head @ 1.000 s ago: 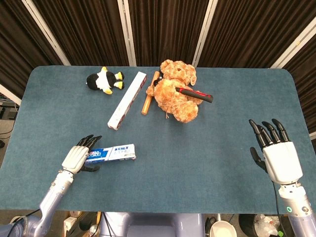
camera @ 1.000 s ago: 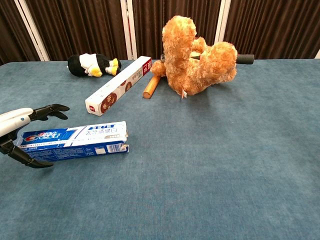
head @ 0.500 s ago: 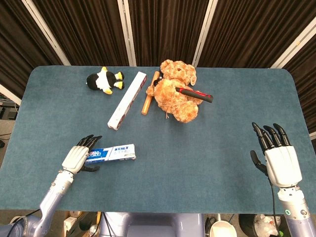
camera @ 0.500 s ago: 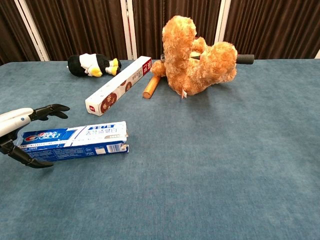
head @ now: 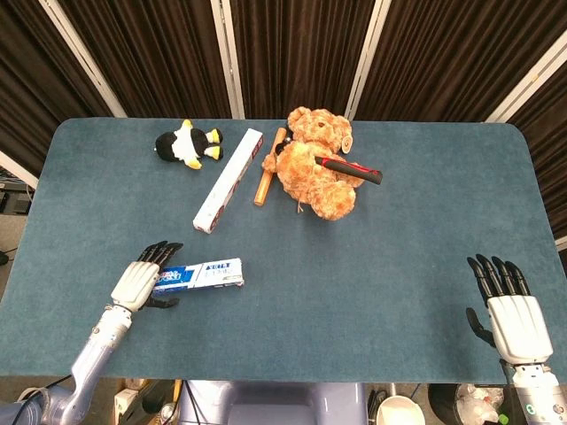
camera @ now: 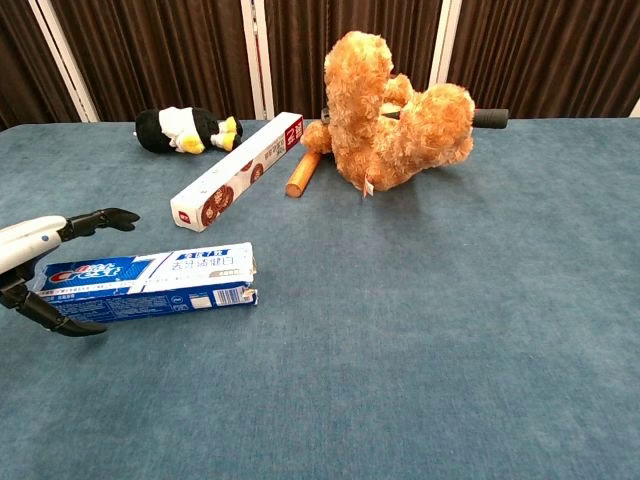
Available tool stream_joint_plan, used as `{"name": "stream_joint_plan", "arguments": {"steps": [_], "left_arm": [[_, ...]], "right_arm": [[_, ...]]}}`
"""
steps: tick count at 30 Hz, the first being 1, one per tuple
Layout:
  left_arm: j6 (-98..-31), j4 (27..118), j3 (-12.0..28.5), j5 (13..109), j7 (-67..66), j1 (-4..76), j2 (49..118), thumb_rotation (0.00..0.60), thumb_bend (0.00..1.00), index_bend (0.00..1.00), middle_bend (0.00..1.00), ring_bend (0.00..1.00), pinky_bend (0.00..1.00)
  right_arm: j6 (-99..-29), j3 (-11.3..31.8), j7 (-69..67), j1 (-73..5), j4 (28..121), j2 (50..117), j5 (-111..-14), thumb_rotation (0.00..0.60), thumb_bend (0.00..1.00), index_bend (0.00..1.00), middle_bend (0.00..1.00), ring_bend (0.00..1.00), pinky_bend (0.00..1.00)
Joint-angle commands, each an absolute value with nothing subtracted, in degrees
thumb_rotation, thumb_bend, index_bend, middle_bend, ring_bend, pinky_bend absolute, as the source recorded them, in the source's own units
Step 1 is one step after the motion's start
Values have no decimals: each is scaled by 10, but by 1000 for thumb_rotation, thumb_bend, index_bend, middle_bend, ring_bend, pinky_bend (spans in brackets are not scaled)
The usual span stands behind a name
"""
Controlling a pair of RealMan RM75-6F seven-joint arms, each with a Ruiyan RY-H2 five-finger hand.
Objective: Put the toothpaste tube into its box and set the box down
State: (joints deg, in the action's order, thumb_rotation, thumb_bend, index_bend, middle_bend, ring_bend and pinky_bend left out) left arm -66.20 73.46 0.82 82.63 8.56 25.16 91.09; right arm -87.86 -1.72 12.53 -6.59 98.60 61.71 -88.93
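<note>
The blue and white toothpaste box (head: 202,274) (camera: 150,280) lies flat on the teal table (head: 381,257), near the front left. No tube shows outside it, and its right end flap looks rumpled. My left hand (head: 135,284) (camera: 28,252) straddles the box's left end, fingers behind it and thumb in front, with gaps showing in the chest view. My right hand (head: 511,316) hovers at the table's near right edge, fingers spread and nothing in it. The chest view does not show it.
At the back stand a brown teddy bear (head: 319,164) (camera: 390,120) with a red-and-black handled tool (head: 350,168) across it, a wooden stick (head: 267,168) (camera: 303,173), a long white box (head: 229,180) (camera: 235,172) and a penguin toy (head: 188,144) (camera: 185,130).
My right hand has drawn back toward me and slightly right, to the table's near edge. The left hand and the box have stayed in place.
</note>
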Motion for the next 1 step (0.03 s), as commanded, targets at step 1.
{"name": "stream_joint_plan", "arguments": {"steps": [1], "left_arm": [[-662,735,9,827,85,251,911,600,121,0,8,0,11]], "right_arm": [[-893,-22,106,-53,956,634,-903,600,392,0,35,0,88]]}}
